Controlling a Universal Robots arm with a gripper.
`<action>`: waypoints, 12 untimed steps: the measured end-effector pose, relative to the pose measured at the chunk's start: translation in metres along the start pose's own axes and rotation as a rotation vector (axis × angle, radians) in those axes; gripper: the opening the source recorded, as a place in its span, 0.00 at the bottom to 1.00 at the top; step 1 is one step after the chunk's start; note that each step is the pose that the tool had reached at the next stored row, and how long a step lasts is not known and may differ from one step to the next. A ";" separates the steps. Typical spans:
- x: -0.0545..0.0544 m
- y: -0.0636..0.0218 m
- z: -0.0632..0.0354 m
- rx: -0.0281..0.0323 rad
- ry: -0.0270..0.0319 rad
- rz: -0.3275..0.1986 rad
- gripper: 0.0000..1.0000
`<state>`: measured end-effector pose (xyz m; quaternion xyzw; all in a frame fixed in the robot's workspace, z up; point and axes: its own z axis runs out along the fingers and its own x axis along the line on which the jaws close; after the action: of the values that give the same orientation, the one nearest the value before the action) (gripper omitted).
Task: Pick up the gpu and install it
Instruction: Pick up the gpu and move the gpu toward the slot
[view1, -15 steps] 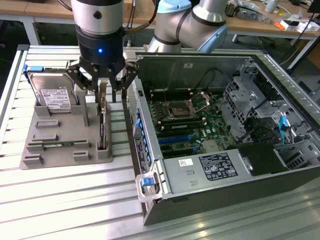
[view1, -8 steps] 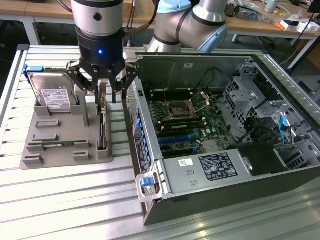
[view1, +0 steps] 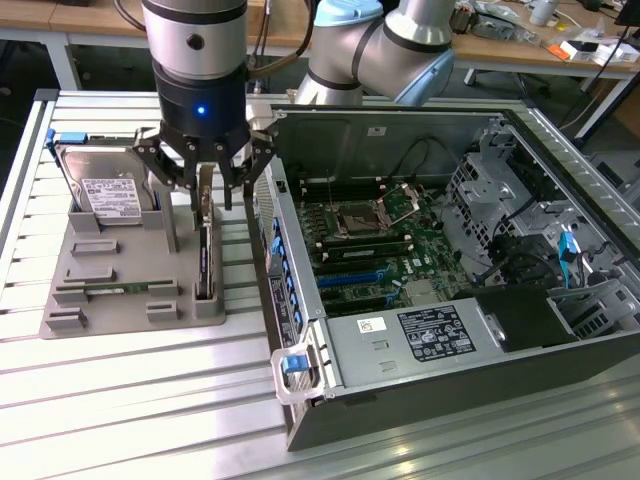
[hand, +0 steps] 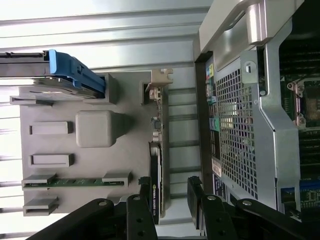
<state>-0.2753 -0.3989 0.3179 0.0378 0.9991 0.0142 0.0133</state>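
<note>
1. End effector (view1: 212, 200): hangs over the grey holder (view1: 120, 262), directly above the gpu (view1: 203, 262); open and empty-handed; in the wrist view (hand: 169, 200) its dark fingers (hand: 144, 205) stand one on each side of the card's end, one just beside it, the other apart across a clear gap
2. gpu (hand: 158, 165): thin dark card, upright on its long edge in a slot of the holder, along the holder's side nearest the computer case (view1: 450, 390); metal bracket at the end away from the fingers
3. Grey holder (hand: 90, 160): flat moulded tray on the tabletop (view1: 130, 400), at the exterior view's left of the case
4. Hard drive (view1: 105, 190): silver, white label, blue frame (hand: 75, 72), propped at the holder's far end
5. Memory stick (view1: 115, 290): narrow, green, lying in a slot of the holder (hand: 75, 182), well apart from the gpu
6. Computer case (hand: 240, 130): open, motherboard (view1: 370, 240) exposed
7. Tabletop (hand: 100, 30): slatted aluminium
</note>
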 end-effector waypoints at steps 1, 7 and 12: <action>0.000 0.0000 0.0005 0.0000 0.0000 0.000 0.42; 0.000 -0.0001 0.0035 0.0000 0.0000 0.000 0.42; 0.000 -0.0002 0.0060 0.0000 0.0000 0.000 0.42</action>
<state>-0.2753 -0.3989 0.3119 0.0378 0.9991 0.0142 0.0133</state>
